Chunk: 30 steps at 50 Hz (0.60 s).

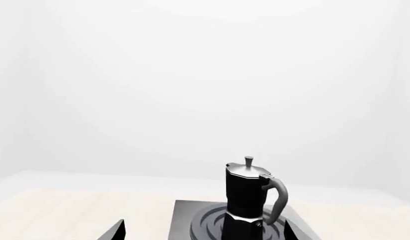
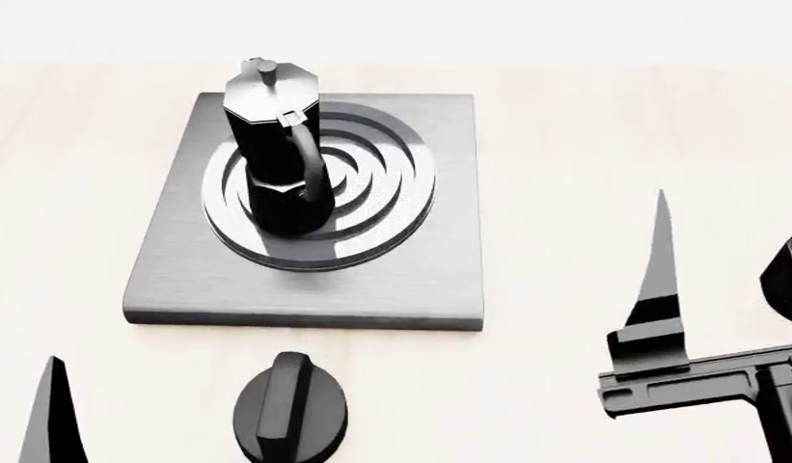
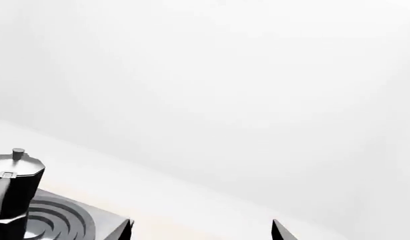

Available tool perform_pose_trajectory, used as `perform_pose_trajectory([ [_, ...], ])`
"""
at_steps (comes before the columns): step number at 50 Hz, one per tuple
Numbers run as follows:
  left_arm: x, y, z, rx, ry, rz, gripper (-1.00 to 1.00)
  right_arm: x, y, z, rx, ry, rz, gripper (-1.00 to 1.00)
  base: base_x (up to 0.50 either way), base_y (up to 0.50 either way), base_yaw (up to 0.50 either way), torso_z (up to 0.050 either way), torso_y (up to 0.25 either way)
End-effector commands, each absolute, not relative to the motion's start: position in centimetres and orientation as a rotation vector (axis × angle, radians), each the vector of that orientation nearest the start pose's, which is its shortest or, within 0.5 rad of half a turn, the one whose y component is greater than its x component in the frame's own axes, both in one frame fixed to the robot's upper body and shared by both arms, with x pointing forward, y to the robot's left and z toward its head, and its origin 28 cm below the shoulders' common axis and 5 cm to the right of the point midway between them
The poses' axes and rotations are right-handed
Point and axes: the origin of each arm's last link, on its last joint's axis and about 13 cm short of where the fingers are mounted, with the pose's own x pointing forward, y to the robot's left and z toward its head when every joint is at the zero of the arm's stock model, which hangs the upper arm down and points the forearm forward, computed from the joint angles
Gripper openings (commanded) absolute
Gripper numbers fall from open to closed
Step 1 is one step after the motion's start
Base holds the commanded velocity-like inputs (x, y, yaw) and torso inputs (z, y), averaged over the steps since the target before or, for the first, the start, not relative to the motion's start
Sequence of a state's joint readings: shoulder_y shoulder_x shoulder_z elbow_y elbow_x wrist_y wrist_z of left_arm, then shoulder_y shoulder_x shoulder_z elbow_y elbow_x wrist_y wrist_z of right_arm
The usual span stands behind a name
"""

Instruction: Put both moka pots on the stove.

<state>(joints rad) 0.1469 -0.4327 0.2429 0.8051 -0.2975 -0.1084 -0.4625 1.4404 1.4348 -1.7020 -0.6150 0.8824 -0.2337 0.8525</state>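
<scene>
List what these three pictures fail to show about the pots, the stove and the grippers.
- Second moka pot: cut by the right edge in the head view; only one moka pot stands on the stove.
- Left gripper: only fingertips show, the rest cut by the frame edge.
- Right gripper: likewise.
- Pot base: cut by the bottom edge in both wrist views.

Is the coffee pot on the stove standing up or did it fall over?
Standing up. The moka pot sits upright on the stove's ring burner, lid and knob on top, in all three views.
</scene>
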Motion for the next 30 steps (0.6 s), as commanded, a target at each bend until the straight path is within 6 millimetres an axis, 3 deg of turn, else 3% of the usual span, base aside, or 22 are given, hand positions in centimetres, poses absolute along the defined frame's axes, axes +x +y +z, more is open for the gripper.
perform_pose_trajectory([
  [1, 14.7, 20.7, 13.7, -0.075, -0.408, -0.035, 1.00, 18.7, -23.1, 23.5, -0.362, -0.308, -0.075, 1.00, 0.00, 0.00, 0.00, 0.000, 0.000],
  [5, 14.8, 20.6, 13.7, -0.077, -0.406, -0.034, 1.00, 19.4, -24.4, 24.1, -0.346, -0.282, -0.106, 1.00, 0.00, 0.00, 0.00, 0.000, 0.000],
  [17, 14.8, 20.5, 13.7, -0.077, -0.402, -0.038, 1.00, 20.4, -28.1, 23.2, -0.272, -0.240, -0.162, 1.00, 0.00, 0.00, 0.00, 0.000, 0.000],
  [30, 14.9, 20.6, 13.7, -0.077, -0.404, -0.033, 1.00, 20.9, -31.5, 23.7, -0.262, -0.014, -0.141, 1.00, 0.00, 0.00, 0.00, 0.000, 0.000],
])
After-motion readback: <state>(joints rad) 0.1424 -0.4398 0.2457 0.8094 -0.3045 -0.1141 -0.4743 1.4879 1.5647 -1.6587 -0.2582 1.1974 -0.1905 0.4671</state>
